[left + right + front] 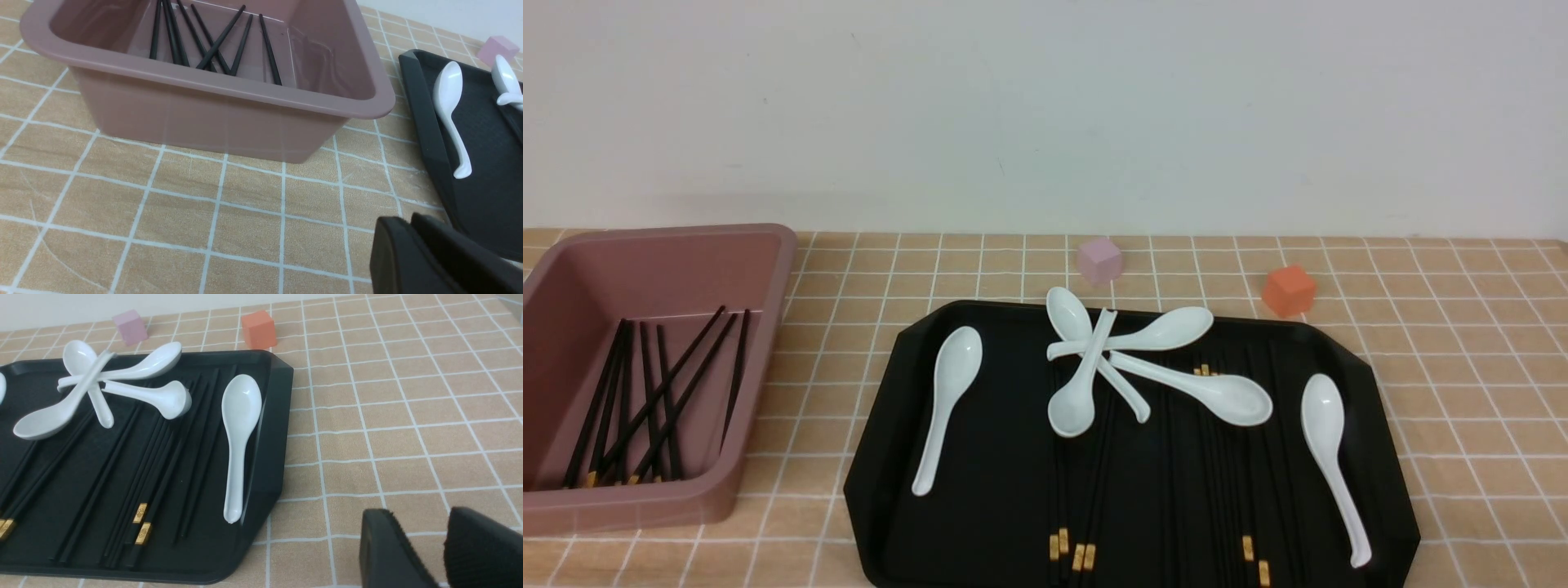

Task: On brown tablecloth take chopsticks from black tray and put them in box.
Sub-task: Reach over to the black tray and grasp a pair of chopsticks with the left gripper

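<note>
A tan checked cloth with thin white lines covers the table. On it, towards the right of the front view, lies a big glossy black tray with cut-off corners and a low rim. To the left of the tray, a little apart from it, stands a deep pinkish-brown box with rounded corners and a thick rim.

The left claw hangs low over bare cloth near the tray's left edge and in front of the box. Its two black fingers are just slightly apart with nothing between them. The right claw hangs over bare cloth just off the tray's near right corner. Its fingers stand a narrow gap apart and it holds nothing.

Several black chopsticks lie loosely crossed on the box floor, gold-banded ends toward the near wall. More chopsticks on the tray lie roughly lengthwise from far edge to near edge. They are hard to pick out against the black, and most gold bands show near the front rim. Some of them pass under the spoons.

Six white spoons rest on the tray: one alone on the left, four crossed in a heap near the far middle, and one by the right rim.

Beyond the tray's far edge sit a pink cube and, to its right, an orange cube, both on the cloth.
</note>
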Tool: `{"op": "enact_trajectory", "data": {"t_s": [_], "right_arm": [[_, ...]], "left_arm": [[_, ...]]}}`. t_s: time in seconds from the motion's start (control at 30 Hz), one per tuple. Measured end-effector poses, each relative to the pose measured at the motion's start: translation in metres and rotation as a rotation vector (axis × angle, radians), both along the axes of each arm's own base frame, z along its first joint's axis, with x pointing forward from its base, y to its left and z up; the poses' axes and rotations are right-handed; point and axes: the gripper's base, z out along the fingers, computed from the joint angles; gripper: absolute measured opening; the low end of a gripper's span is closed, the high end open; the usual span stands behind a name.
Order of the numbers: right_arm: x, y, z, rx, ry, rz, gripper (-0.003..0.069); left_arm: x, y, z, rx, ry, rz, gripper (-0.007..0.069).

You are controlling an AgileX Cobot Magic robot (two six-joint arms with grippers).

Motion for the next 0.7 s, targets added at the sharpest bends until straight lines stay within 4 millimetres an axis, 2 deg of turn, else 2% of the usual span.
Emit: {"op": "enact_trajectory", "data": {"t_s": [0.1, 0.17, 0.37, 0.47, 0.7], "right_arm": [[0.000, 0.000, 0.000, 0.000, 0.000, 0.000, 0.0240], [0.000, 0.000, 0.000, 0.000, 0.000, 0.000, 0.0240], [0.000, 0.000, 0.000, 0.000, 0.000, 0.000, 0.0240], [0.000, 0.000, 0.000, 0.000, 0.000, 0.000, 0.0240], [0.000, 0.000, 0.000, 0.000, 0.000, 0.000, 0.0240]], "left_arm": [[0.000, -0.001, 0.000, -0.034, -0.002, 0.001, 0.0058], [0.000, -0.004, 0.002, -0.159, -0.013, 0.009, 0.0059], [0.001, -0.014, 0.013, -0.866, -0.020, 0.064, 0.0070], [0.002, -0.016, 0.018, -1.136, -0.018, 0.084, 0.0073], [0.003, -0.010, 0.030, -1.273, -0.137, 0.109, 0.0059]]}}
